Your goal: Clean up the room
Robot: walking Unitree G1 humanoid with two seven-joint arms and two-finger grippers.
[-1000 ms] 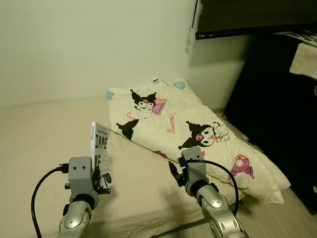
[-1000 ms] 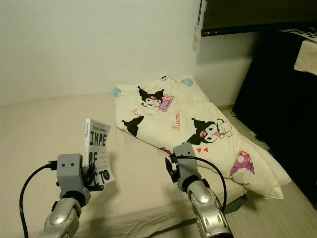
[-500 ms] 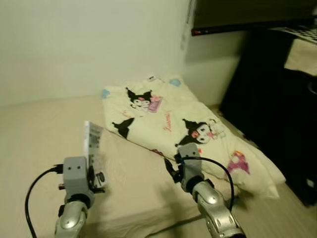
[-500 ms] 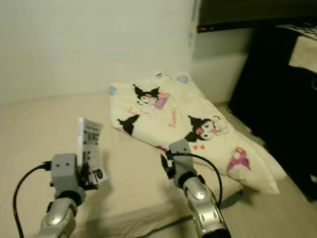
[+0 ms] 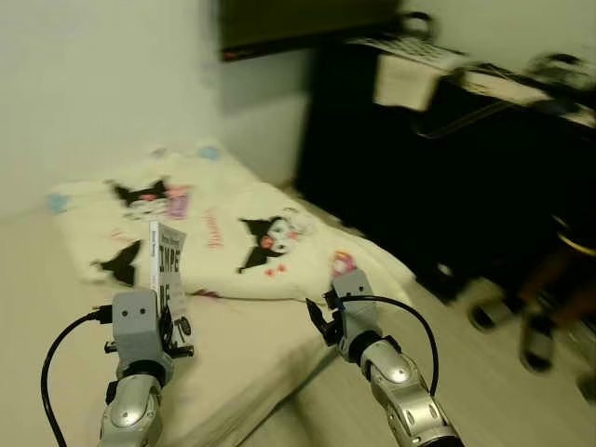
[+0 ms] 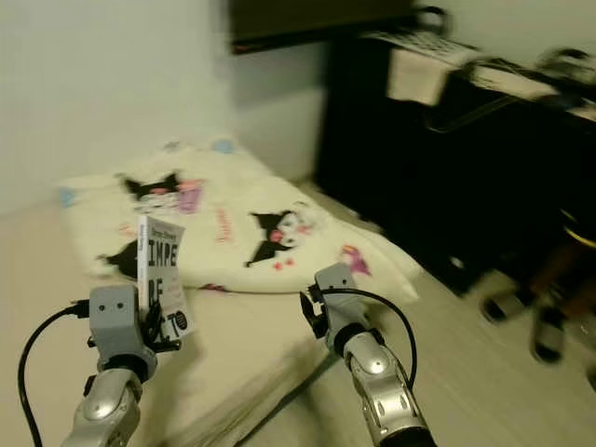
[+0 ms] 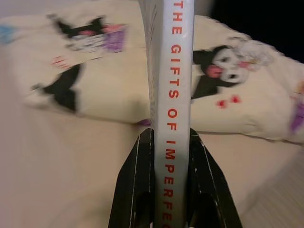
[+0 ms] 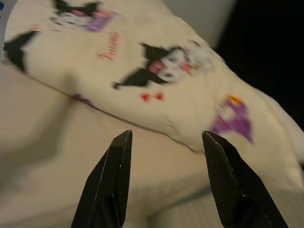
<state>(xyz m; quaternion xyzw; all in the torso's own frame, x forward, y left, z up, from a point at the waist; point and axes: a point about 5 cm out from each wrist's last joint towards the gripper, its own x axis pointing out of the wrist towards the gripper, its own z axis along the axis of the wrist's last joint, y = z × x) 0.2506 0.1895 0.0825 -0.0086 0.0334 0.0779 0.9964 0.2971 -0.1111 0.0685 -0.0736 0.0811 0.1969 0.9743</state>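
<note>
My left gripper (image 7: 171,142) is shut on a white book (image 5: 168,277) with black cover lettering and a red-lettered grey spine (image 7: 175,95), held upright above the beige mattress (image 5: 56,307). Its black fingers (image 7: 137,180) clamp the spine from both sides. My right gripper (image 8: 164,147) is open, with nothing between its fingers (image 8: 114,175), and hovers over the mattress edge near a cream blanket (image 5: 233,233) printed with black cartoon characters. The right arm (image 5: 372,345) reaches forward at the lower middle.
A black cabinet (image 5: 438,177) stands along the right with a pale cloth (image 5: 405,79) draped on top. A dark screen (image 5: 298,23) hangs on the white wall. A person's slippered feet are on the pale floor at the right.
The whole view has swung to the right, so the blanket and mattress sit further left and the cabinet and floor fill the right. The book stays gripped; the right gripper stays open.
</note>
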